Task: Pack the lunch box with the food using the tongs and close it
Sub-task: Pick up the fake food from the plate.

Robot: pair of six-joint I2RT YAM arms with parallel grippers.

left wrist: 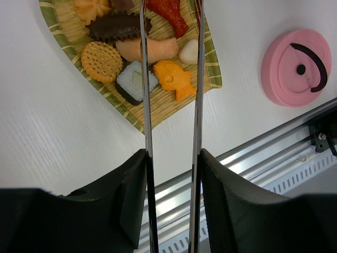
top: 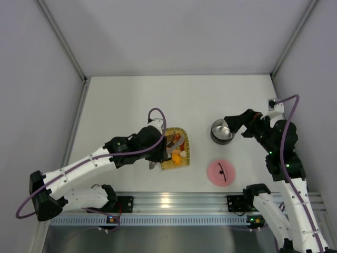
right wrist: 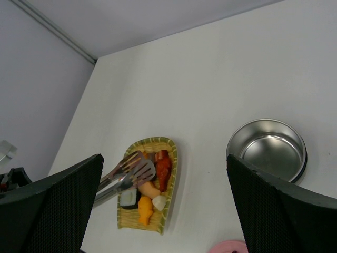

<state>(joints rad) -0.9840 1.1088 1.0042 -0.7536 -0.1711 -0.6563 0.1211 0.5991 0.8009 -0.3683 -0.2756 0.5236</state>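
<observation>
Left gripper (left wrist: pixel 172 163): closed on the tongs (left wrist: pixel 199 95), one finger pressed against the outside of each arm, so the arms are squeezed part way together.
Tongs: they reach out over the tray (left wrist: pixel 158 108), with the tips at its far end by the red piece. I can't make out whether anything is caught between the tips.
Right gripper (top: pixel 236 124): spread wide and holding nothing. It hangs just beside the pot (top: pixel 222 130) on the side toward the table's right edge.
Pot: open, upright and bare inside, standing right of the table's (top: pixel 137 100) middle.
Lid (top: pixel 220 172): lying flat near the table's near edge, in front of the pot and well apart from it.
Food (left wrist: pixel 175 79): all of it that I can see lies on the tray, left of the pot. It includes a fish, a biscuit, a roll and a pink slab packed close together.
Stage: I'd say the first pick. Nothing is packed yet.
Risk, grip: the pieces look smooth and crowded, so the flat tips could pinch two at once or squirt one off the tray.
Risk, carry: there is bare table between tray and pot. If the squeeze slackens or the tongs twist in the fingers, a piece would drop short.
Risk, tray: tips pressing down could slide the light tray.
Risk, pot: the right gripper is close enough to nudge it.
</observation>
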